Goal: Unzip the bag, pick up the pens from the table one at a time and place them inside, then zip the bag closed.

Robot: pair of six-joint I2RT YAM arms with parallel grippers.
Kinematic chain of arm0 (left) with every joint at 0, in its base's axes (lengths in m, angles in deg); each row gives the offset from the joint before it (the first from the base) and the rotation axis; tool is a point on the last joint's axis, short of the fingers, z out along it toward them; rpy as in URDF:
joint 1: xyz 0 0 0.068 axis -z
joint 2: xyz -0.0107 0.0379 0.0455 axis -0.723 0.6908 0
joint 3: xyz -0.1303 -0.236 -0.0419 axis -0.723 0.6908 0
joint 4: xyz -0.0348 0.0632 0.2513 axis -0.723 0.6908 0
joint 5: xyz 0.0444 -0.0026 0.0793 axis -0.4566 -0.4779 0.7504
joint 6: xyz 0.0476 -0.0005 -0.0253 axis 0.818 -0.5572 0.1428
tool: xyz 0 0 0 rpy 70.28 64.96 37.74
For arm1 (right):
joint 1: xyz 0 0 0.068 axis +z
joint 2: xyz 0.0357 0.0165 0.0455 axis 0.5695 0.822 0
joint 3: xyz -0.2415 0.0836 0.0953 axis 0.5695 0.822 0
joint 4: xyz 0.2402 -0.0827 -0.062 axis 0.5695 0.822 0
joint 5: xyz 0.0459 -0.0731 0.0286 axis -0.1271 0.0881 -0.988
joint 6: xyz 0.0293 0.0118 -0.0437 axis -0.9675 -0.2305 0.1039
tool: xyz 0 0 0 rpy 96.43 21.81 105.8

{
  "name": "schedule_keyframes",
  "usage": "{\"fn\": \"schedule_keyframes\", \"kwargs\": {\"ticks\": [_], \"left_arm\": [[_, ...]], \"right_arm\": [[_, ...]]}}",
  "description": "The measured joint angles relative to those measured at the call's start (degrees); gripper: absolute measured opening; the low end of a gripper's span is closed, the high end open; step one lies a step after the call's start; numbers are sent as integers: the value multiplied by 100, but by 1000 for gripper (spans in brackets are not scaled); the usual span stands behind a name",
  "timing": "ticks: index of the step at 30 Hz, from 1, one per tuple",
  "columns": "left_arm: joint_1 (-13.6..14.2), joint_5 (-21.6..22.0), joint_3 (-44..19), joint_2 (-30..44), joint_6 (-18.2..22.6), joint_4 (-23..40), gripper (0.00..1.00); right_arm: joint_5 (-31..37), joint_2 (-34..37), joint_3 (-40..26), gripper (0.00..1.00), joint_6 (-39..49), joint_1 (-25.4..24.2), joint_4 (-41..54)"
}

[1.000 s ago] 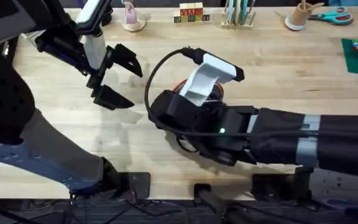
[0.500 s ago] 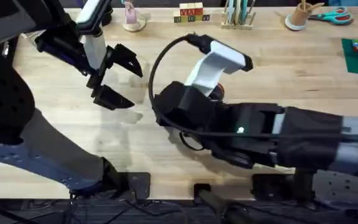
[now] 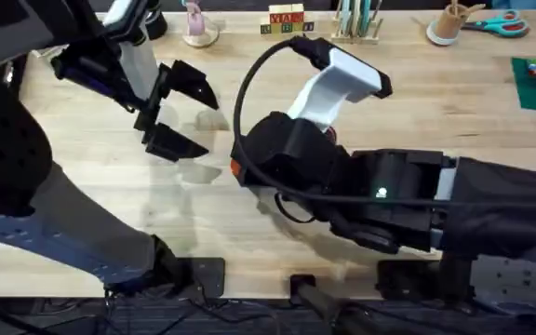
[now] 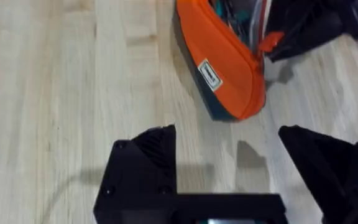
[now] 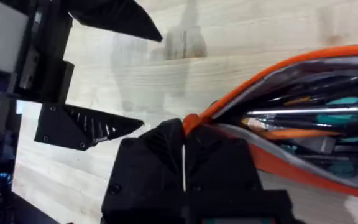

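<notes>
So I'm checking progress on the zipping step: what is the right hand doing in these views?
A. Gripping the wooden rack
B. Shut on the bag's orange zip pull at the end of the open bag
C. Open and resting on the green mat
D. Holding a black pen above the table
B: in the right wrist view the right hand is closed on the orange pull tab at the end of the bag, whose top gapes open with pens inside.

Orange cloth bag [image 4: 225,74], grainy wooden table [image 4: 55,93]
</notes>
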Motion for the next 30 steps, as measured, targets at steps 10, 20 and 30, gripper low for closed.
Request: {"fn": "schedule_keyframes", "kwargs": {"ticks": [10,20,30], "left_arm": [[0,-523,718,0,2,-37,995],[86,-1096,1800,0,1,-333,995],[324,-1590,2282,0,2,-883,995]], "right_arm": [[2,0,0,31,24,-39,58],[2,0,0,31,24,-78,92],[0,0,0,31,27,-110,101]]}}
